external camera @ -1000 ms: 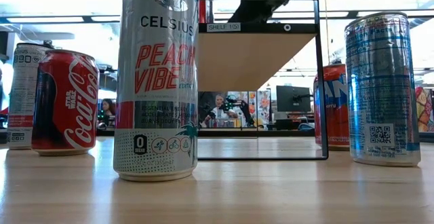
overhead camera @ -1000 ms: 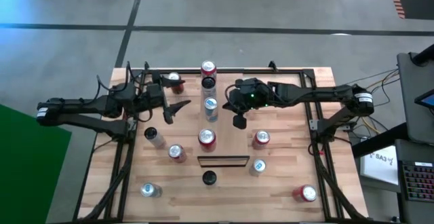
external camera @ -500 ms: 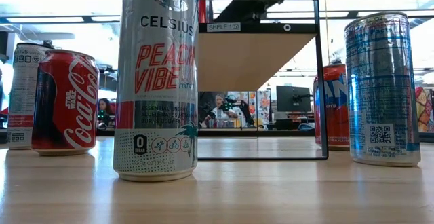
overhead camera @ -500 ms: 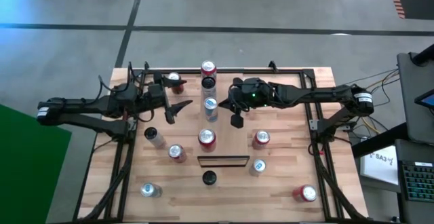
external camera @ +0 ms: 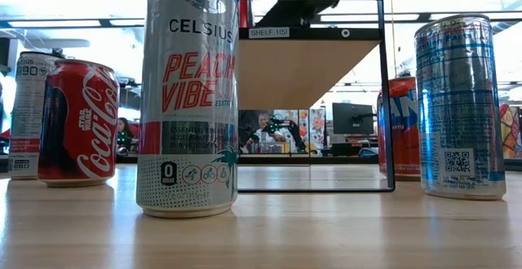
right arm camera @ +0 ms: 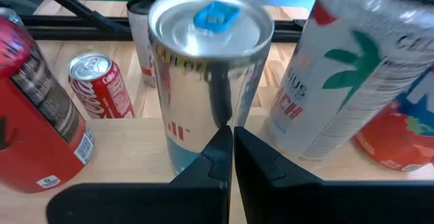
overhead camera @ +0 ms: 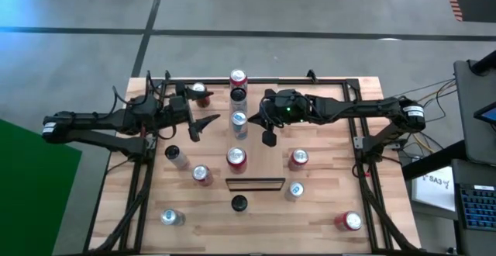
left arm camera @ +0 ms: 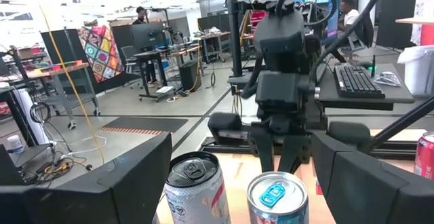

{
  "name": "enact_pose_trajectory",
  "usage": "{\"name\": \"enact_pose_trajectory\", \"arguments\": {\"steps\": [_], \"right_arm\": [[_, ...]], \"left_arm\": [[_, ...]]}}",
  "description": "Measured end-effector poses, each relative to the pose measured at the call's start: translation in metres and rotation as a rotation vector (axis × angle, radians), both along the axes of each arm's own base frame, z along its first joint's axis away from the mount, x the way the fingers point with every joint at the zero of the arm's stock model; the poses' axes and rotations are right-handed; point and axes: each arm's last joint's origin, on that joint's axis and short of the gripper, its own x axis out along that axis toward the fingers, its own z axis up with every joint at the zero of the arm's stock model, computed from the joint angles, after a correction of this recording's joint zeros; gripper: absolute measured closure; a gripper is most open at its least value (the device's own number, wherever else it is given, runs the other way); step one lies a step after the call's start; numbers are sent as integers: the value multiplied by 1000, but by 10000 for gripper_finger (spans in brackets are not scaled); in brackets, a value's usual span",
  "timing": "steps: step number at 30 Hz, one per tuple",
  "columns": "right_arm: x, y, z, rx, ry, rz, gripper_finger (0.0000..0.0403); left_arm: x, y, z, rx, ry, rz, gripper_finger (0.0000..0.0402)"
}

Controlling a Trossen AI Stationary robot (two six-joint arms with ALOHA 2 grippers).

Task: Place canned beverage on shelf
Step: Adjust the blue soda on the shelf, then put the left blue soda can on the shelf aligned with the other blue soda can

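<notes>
Cans (external camera: 192, 98) glossy printed metal, bare shiny lids. Table (overhead camera: 325, 209) planked light wood, matt. Shelf (external camera: 306, 69) smooth pale wood in black frame. Arms (overhead camera: 93, 122) matt black.

Cans (overhead camera: 235, 157) stand scattered around the shelf (overhead camera: 255, 183) on the table (overhead camera: 325, 209).

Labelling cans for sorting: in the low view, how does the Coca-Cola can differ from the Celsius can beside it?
The Coca-Cola can is short and red with white script; the Celsius can is silver-white with red "Peach Vibe" lettering. The Celsius can rises out of frame, while the Coca-Cola can's top shows. Both stand upright on the wooden tabletop.
</notes>
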Motion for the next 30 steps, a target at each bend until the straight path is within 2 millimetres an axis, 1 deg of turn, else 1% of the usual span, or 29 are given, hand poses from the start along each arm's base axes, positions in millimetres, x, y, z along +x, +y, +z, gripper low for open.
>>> {"name": "enact_pose_trajectory", "arguments": {"steps": [6, 15, 23, 30], "right_arm": [[5, -1, -14, 9, 61, 0, 394], [5, -1, -16, 11, 75, -1, 394], [-2, 0, -9, 6, 83, -7, 394], [-14, 2, 3, 2, 85, -6, 394]], "left_arm": [[0, 0, 0, 0, 0, 0, 80], [0, 0, 0, 0, 0, 0, 80], [1, 0, -1, 0, 2, 0, 80], [3, 0, 0, 0, -6, 0, 80]]}}
